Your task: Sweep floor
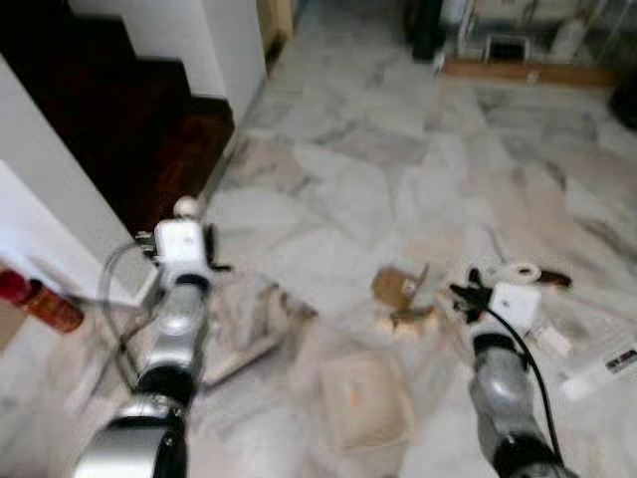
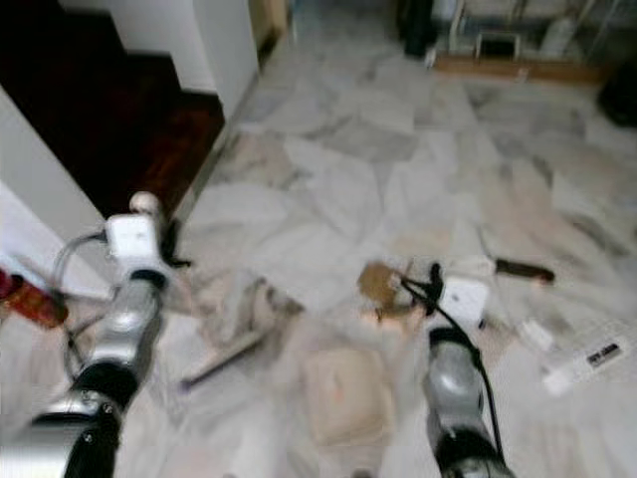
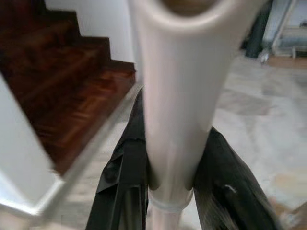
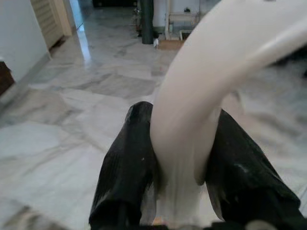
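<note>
Furthest left, a red canister point(image 1: 40, 302) stood by the white wall point(image 1: 45, 189), apart from the work. Next came our left gripper point(image 3: 170, 191), its black fingers point(image 3: 125, 184) clamped on either side of the white broom handle point(image 3: 178, 96). In the head views we saw that handle running from its rounded top near the left wrist down and to the right, to what we took for the pale broom head point(image 1: 244, 324) on the marble floor point(image 1: 348, 149). The blur kept us from tracing the bristle edge. Between the arms, and nearer to us than the litter, lay the beige dustpan point(image 1: 363, 400), flat on the floor. Beyond and a little right of it sat the main litter, a brown cardboard scrap point(image 1: 396, 287) with pale crumbs point(image 1: 401, 324) just beside it. The scrap lay to the right of the broom head and much nearer the right arm. Our right gripper point(image 4: 180, 177) was clenched on a curved white handle point(image 4: 211, 72), which we judged to be the dustpan's. Further right were loose papers point(image 1: 600, 360) and a dark-handled object point(image 1: 547, 278). We judged that the broom had to reach rightward past the scrap, then draw it back toward the pan.
</note>
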Robot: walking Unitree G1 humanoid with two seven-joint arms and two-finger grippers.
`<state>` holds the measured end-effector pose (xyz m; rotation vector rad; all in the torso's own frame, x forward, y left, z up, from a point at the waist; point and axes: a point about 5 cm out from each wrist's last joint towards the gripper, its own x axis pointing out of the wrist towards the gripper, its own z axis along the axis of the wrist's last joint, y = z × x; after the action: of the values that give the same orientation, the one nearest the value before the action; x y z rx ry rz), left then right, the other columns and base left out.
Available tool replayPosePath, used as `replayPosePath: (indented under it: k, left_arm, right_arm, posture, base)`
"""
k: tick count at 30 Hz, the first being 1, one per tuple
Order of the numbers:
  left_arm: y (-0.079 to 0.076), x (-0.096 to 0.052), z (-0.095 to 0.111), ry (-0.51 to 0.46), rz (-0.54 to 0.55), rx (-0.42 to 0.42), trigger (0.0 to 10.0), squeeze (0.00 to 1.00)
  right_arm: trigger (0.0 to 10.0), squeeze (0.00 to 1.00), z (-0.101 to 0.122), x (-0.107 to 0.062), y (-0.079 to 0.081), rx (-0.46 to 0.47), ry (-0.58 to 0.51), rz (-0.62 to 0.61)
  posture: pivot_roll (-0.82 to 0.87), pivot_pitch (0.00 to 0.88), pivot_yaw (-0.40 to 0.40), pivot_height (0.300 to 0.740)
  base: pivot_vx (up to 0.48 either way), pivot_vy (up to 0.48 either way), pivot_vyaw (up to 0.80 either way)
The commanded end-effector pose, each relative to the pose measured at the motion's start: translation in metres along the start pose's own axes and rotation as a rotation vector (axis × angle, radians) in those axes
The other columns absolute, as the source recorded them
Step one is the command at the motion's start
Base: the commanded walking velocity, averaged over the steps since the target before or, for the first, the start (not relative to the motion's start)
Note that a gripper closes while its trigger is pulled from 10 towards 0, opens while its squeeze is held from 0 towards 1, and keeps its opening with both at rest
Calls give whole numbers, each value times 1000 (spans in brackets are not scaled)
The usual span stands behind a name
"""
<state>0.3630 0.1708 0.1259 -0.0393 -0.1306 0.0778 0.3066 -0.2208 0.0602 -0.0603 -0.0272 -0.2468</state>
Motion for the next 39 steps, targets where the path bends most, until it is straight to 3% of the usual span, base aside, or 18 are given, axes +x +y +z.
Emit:
replayPosePath:
  k: [1, 31, 39]
  left_arm:
    - [14, 2, 7, -33, 35, 25, 10000, 0]
    - [12, 7, 16, -63, 36, 8, 10000, 0]
    - [11, 7, 17, -67, 31, -6, 10000, 0]
  right_arm:
    - [10000, 0, 9, 4, 10, 21, -37, 19]
    - [10000, 0, 22, 12, 12, 32, -82, 31]
    - [10000, 0, 21, 12, 3, -3, -68, -24]
  posture:
    - [-44, 143, -1, 740]
    - [-51, 147, -4, 740]
    - [-53, 148, -5, 740]
  base:
    - [480, 0, 0]
    - [480, 0, 0]
    - [82, 0, 0]
